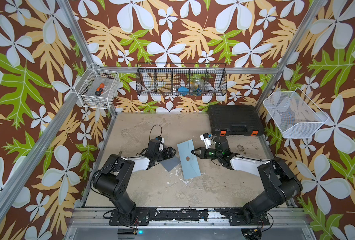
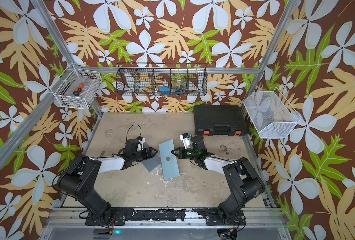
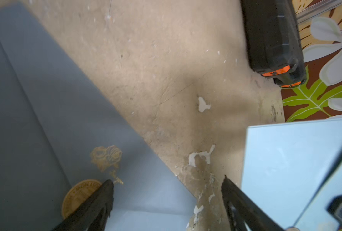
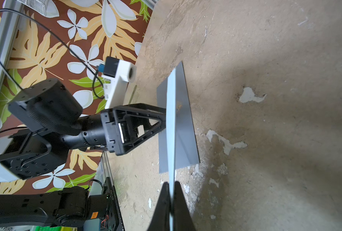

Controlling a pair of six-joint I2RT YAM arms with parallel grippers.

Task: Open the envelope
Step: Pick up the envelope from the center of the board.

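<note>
**Nearest the lens, left wrist view:** the two black fingers (image 3: 98, 202) of the left gripper (image 3: 167, 180) stand well apart, with grey-blue paper and bare table (image 3: 166, 80) between the tips. One tip overlaps the gold seal (image 3: 76, 197) in the picture; whether it touches cannot be told. A gold rose motif (image 3: 107, 157) is printed just beside the seal.

**Below this gripper, in a top view:** a darker grey-blue panel (image 1: 169, 165) meets the left long edge of the envelope (image 1: 190, 168). Whether it is a flap or a separate sheet cannot be told.

**Centre:** the pale blue envelope is held up above mid-table between the two grippers, seal side up. Its long axis runs away from the front rail (image 1: 182, 215), slightly skewed.

**Right:** the right gripper (image 4: 171, 183) is clamped on the envelope's right long edge, and the paper shows edge-on between its closed fingers.

**Far right, rear:** a closed black toolbox (image 1: 234, 119) with orange latches stands well apart.

**Step in hand (judged):** freeing the flap at the seal. This probably goes best with the right grip as a steady anchor. One left fingertip would enter under the flap edge beside the seal, not on it, and lift at a shallow angle to spare the paper.

**Lettering:** raised letters ring the seal's rim, partly hidden and too blurred to read. An orange tag (image 4: 94, 215) near an arm base is illegible. No brand can be read on the toolbox.
</note>
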